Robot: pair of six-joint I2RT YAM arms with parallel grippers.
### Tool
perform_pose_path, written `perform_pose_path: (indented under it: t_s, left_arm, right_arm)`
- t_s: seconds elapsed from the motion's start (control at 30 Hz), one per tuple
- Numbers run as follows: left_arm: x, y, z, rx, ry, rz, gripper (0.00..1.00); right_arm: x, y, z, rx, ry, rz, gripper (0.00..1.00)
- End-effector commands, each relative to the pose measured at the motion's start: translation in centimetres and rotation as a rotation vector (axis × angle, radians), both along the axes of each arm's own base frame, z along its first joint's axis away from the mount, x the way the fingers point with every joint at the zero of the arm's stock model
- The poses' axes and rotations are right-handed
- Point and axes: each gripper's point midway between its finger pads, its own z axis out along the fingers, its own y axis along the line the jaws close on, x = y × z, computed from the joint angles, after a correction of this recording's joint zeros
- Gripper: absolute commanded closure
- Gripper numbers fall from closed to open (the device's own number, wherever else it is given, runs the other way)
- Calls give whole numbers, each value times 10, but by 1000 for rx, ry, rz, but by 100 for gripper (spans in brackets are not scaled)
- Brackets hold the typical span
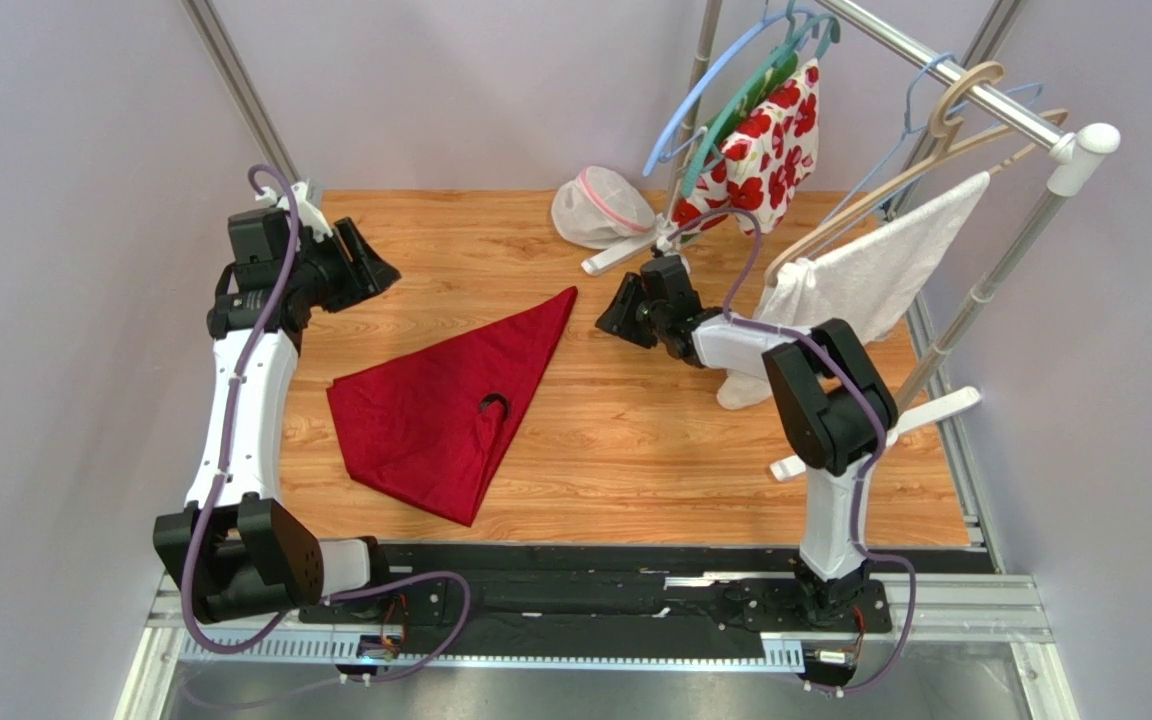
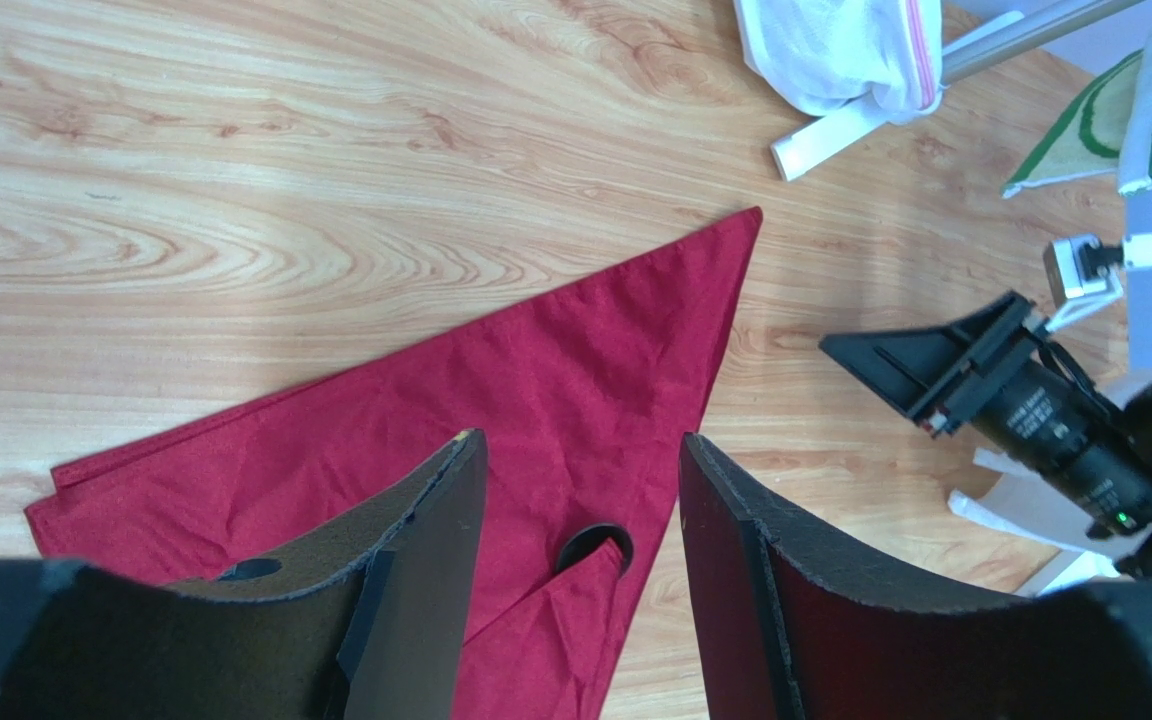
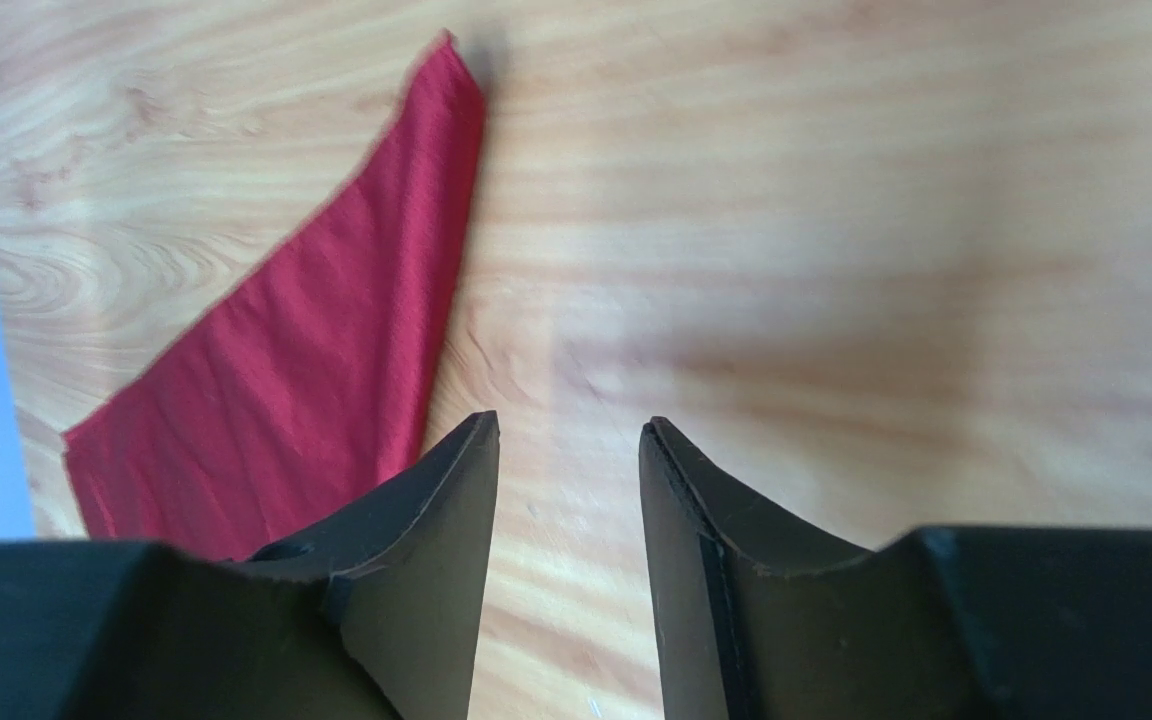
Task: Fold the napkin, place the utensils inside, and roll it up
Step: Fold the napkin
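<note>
As viewed from the near edge, the napkin (image 1: 432,405) lies flat on the bench (image 1: 657,450), left of centre, folded into a triangle. Its long axis runs diagonally from a broad near-left end to a narrow tip. The tip points far-right, toward the right arm's wrist. Along the napkin's right-hand edge, about midway, a small flap is turned over. A black rounded rim shows from under it, apparently the bowl of the spoon (image 1: 495,405). The handle is hidden by cloth, so which way it lies cannot be told.

The left jaws sit at the far-left of the bench, aimed across it toward the napkin. The left wrist view shows them spread, with nothing between them and the napkin (image 2: 567,360) and spoon rim (image 2: 594,543) in view beyond them. The right jaws sit just beyond the tip, apart from it. The right wrist view shows them spread, with only bare bench (image 3: 838,225) in view between them and the napkin (image 3: 297,375) off to one side.

At the far edge a white mesh bag (image 1: 600,207) with pink trim rests on the bench beside the foot of the rack (image 1: 1081,147). It is bunched, and its contents cannot be made out. A floral cloth (image 1: 760,150) and a white towel (image 1: 883,278) hang from the rack.
</note>
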Motion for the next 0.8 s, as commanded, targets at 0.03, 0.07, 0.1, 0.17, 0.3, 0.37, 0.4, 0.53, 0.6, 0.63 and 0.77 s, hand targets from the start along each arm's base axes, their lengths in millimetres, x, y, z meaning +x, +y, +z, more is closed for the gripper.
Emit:
perform_pose_path:
  t_s: [0.03,0.07,0.1,0.17,0.3,0.37,0.4,0.53,0.6,0.63,0.77]
  left_arm:
    - [4,1,1,-11,-9,0,41]
    - [4,1,1,-12,-8,-1,41]
    - [4,2,1,-12,-8,0,41]
    - [4,2,0,-13,-5,1,41]
    - [4,1,1,-15,-6,-2,41]
    - [4,0,1,-17,-7,-2,41]
    - [4,1,2,-17,-9,-2,41]
    - [4,0,3,-18,-11,-4,41]
    - [4,-1,3,-19,-11,-7,41]
    - [3,0,3,-20,-13,-7,41]
    - [3,-1,3,-24,-12,-8,41]
  right_arm:
    - [43,38,26,139,-125,65,54]
    - [50,41,29,147,-139,63,53]
    - [55,42,17,141,-125,53,52]
    - [62,44,13,148,-123,42,51]
    - [77,51,7,166,-125,24,50]
    - [80,52,-2,169,-110,16,50]
    - [82,52,-4,171,-107,12,50]
    - [89,52,-14,169,-90,-17,50]
    - [91,50,-22,173,-71,-35,51]
    - [92,49,-24,173,-67,-42,51]
    - [91,48,-34,169,-46,-55,55]
